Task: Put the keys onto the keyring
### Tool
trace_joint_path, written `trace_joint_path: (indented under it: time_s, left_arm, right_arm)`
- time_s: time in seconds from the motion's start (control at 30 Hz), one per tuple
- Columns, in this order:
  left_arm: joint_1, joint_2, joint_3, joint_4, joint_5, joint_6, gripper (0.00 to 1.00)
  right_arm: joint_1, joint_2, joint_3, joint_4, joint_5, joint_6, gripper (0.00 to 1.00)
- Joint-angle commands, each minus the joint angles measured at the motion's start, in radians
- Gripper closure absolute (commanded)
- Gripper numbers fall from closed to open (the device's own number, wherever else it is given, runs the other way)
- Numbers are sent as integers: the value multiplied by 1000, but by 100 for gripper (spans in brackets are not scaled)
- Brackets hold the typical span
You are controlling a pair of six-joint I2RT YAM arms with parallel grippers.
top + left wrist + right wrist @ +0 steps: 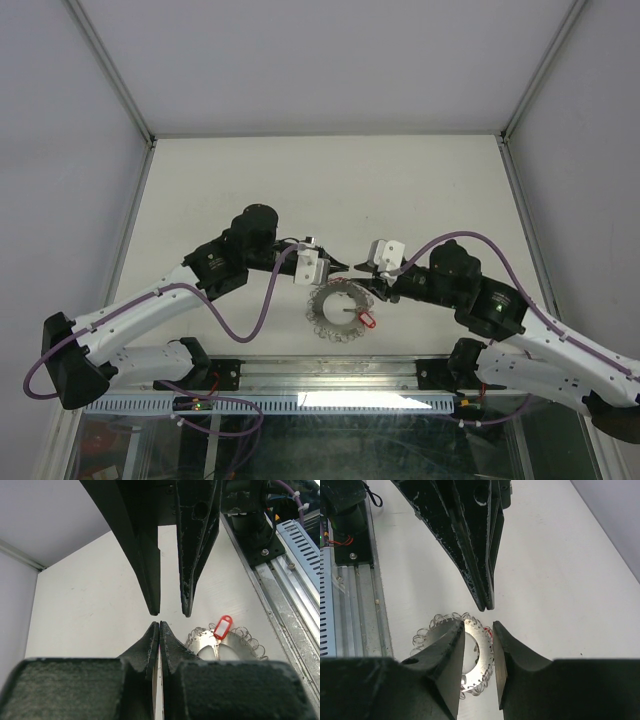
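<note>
The keyring (336, 310), a wreath of many small wire loops around a flat silver ring, lies flat on the white table (300, 180). The key with the red tag (368, 322) rests on the wreath's right side, its silver key pointing toward the centre. My left gripper (346, 264) is shut and appears empty, just beyond the wreath. My right gripper (364, 268) is open, tip to tip with it. In the left wrist view the shut gripper (159, 624) faces the right one's fingers (186, 607), with the red tag (222, 626) and wreath (240, 640) to the right. In the right wrist view the open gripper (478, 626) frames the wreath (481, 647).
A metal rail (330, 375) with cables runs along the table's near edge, also in the left wrist view (280, 585) and right wrist view (365, 605). Pale enclosure walls with metal frame posts (115, 75) stand on three sides.
</note>
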Motion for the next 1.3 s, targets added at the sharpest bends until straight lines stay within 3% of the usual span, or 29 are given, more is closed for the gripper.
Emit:
trace_joint_path:
  time_s: [0.0,0.23,0.33,0.43,0.53,0.67,0.73,0.87,0.9,0.93,0.97,1.1,1.27]
  left_arm:
    - [-4,-10,33,22,-8,11,100]
    - [-4,-15,-66,150,-93,-198,100]
    - [-4,-15,-139,272,-178,-322,90]
    - [-4,-23,-198,375,-256,-444,87]
    - [-5,-12,-200,397,-364,-617,87]
    - [-6,17,-161,342,-467,-725,84]
    - [-4,37,-138,300,-493,-770,77]
    - [-4,73,-153,324,-480,-827,50]
    - [-5,74,-179,354,-499,-859,23]
    - [-4,74,-210,405,-525,-904,8]
    - [-5,74,-244,436,-542,-932,3]
    - [-2,92,-285,460,-558,-1012,1]
    - [-84,222,-164,293,-621,-1007,10]
  right_arm:
    - [2,-18,-20,37,60,49,69]
    - [-1,-56,-11,-5,287,265,69]
    - [-2,-36,10,-48,379,392,69]
    - [-12,-2,46,-131,466,514,68]
    - [-43,19,51,-179,496,654,68]
    - [-141,48,52,-236,444,781,68]
    - [-194,67,58,-262,401,817,68]
    - [-312,86,45,-279,295,859,68]
    - [-337,85,39,-279,267,867,68]
    - [-355,80,30,-281,246,872,68]
    - [-373,73,18,-281,230,877,68]
    - [-406,36,-16,-284,199,893,68]
    - [-412,-7,-51,-288,180,907,68]
